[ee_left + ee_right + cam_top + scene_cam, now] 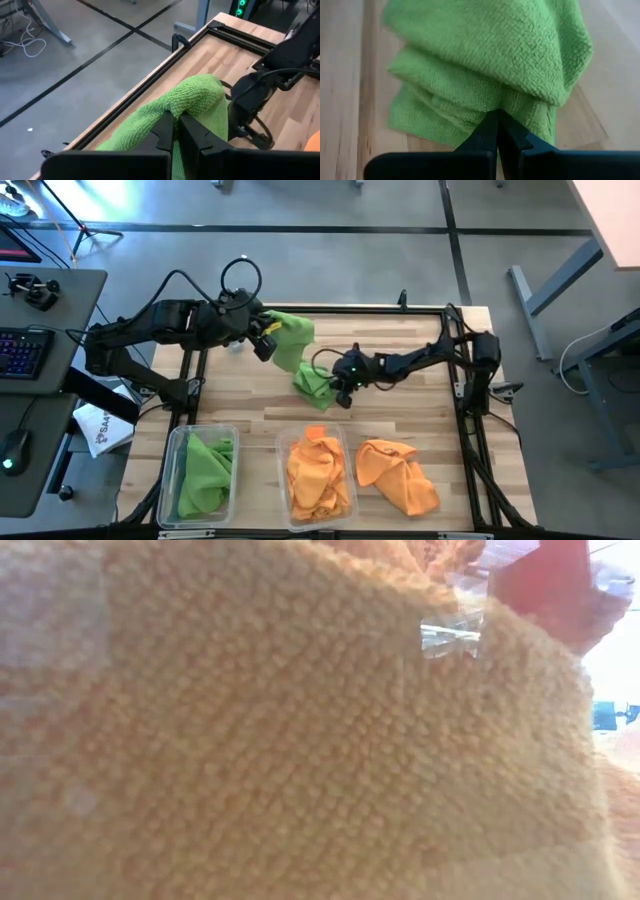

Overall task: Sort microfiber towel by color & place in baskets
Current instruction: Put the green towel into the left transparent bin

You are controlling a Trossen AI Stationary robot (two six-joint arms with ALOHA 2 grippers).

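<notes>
Grey concrete floor surrounds the wooden table, which carries everything. Two clear baskets stand at its near edge — the left basket holds green cloth, the middle basket orange cloth. Beside that one an orange towel lies loose on the wood. Two green towels are held, one by each arm: the left gripper is clamped on one, the right gripper pinched closed on the other near the table's middle.
</notes>
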